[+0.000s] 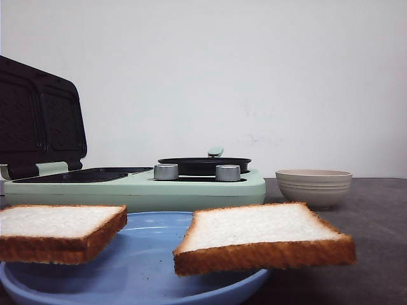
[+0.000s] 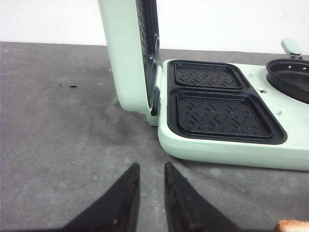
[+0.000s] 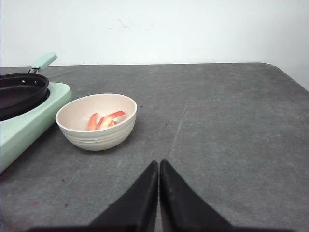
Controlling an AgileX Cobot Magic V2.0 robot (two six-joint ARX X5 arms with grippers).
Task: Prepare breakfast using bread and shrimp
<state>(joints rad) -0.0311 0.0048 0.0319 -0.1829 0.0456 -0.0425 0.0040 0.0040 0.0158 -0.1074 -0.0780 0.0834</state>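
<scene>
Two bread slices lie on a blue plate (image 1: 137,270) at the front: one on the left (image 1: 60,222), one on the right (image 1: 257,229). A corner of a slice shows in the left wrist view (image 2: 292,225). The shrimp (image 3: 104,120), a few orange-red pieces, lie in a cream bowl (image 3: 96,135), which also shows in the front view (image 1: 313,186). My left gripper (image 2: 151,167) is empty, its jaws a narrow gap apart, above the grey table in front of the sandwich maker. My right gripper (image 3: 158,163) is shut and empty, near the bowl. Neither gripper shows in the front view.
A mint-green sandwich maker (image 1: 137,187) stands behind the plate with its lid (image 2: 128,53) raised. Two dark grill wells (image 2: 222,113) lie open. A black pan (image 1: 205,165) sits on its right part. The grey table's far right edge (image 3: 289,77) is near.
</scene>
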